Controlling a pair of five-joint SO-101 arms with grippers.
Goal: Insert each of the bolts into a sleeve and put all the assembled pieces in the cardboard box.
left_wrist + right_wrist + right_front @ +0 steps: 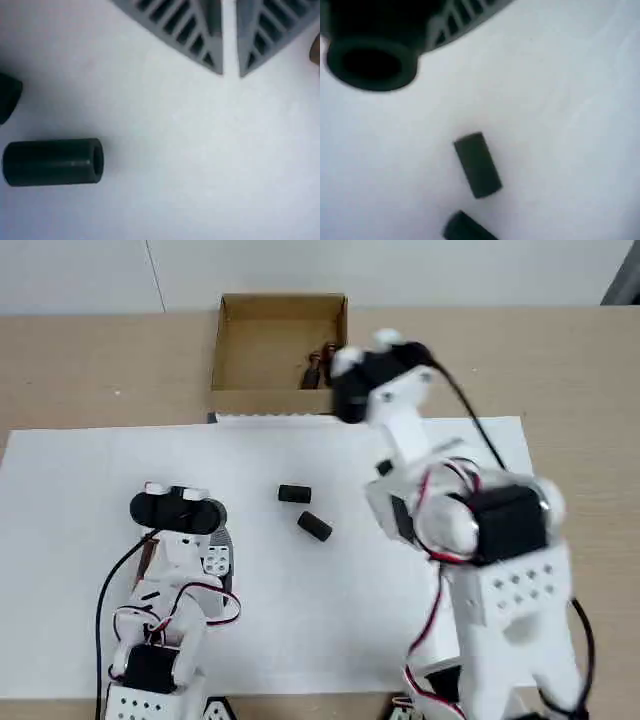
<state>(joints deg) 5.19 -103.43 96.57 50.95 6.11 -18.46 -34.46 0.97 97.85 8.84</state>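
Note:
My right gripper (326, 368) hangs over the white paper, in front and to the right of the cardboard box (262, 340), shut on a black sleeve (370, 62) whose open end faces the wrist camera. Something dark and brownish (314, 370) shows inside the box. Two loose black sleeves lie on the white paper (300, 620), one (294, 494) behind the other (315, 527); the right wrist view shows both (477, 165) (467, 230). My left gripper (230, 67) rests low over the paper, its grey fingers (200, 35) drawn together with nothing between. A sleeve (52, 162) lies nearby.
The paper covers most of the wooden table (80, 360), and the box stands just past its far edge. A second dark piece (7, 97) and a brown bit (316, 50) sit at the borders of the left wrist view.

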